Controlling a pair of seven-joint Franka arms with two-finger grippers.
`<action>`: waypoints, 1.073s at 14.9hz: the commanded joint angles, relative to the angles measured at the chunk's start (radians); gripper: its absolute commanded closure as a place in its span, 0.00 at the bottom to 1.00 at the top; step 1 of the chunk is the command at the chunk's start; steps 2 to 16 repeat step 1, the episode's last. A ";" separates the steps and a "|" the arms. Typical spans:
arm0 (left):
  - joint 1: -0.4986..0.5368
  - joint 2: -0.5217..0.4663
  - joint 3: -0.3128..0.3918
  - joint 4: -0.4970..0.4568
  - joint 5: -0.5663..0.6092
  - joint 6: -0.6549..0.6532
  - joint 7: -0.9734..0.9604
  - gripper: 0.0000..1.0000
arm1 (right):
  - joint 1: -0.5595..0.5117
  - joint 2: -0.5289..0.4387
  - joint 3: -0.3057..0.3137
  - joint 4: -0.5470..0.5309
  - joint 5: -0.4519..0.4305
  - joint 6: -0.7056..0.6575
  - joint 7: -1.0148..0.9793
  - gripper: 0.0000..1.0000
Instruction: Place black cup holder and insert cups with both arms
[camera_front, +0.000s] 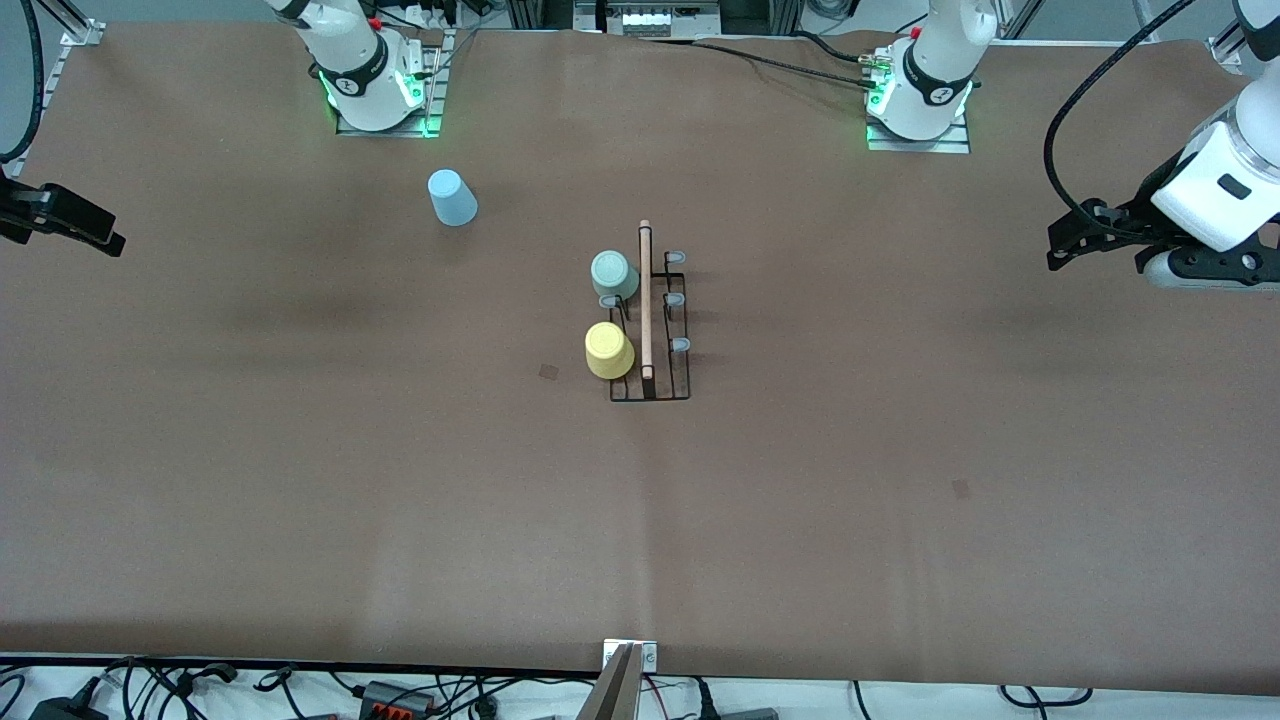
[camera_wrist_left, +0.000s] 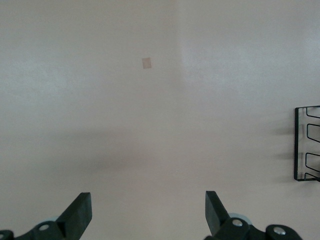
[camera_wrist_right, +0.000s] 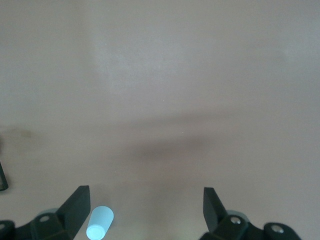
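Black cup holder (camera_front: 650, 330) mid-table, left end effector (camera_wrist_left: 148, 212) apart, right end effector (camera_wrist_right: 146, 210) apart

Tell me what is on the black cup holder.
On the black cup holder sit two upside-down cups: the grey-green cup and the yellow cup. The pegs under them are covered; four pegs stand bare.

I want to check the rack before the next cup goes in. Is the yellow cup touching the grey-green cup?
Apart. The front view shows a strip of brown table between the yellow cup and the grey-green cup, both at the black cup holder.
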 joint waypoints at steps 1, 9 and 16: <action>0.007 0.007 -0.001 0.022 -0.016 -0.023 0.028 0.00 | -0.024 -0.017 0.020 -0.015 0.004 0.011 0.004 0.00; 0.007 0.007 -0.001 0.022 -0.016 -0.023 0.028 0.00 | -0.024 -0.017 0.020 -0.015 0.004 0.011 0.004 0.00; 0.007 0.007 -0.001 0.022 -0.016 -0.023 0.028 0.00 | -0.024 -0.017 0.020 -0.015 0.004 0.011 0.004 0.00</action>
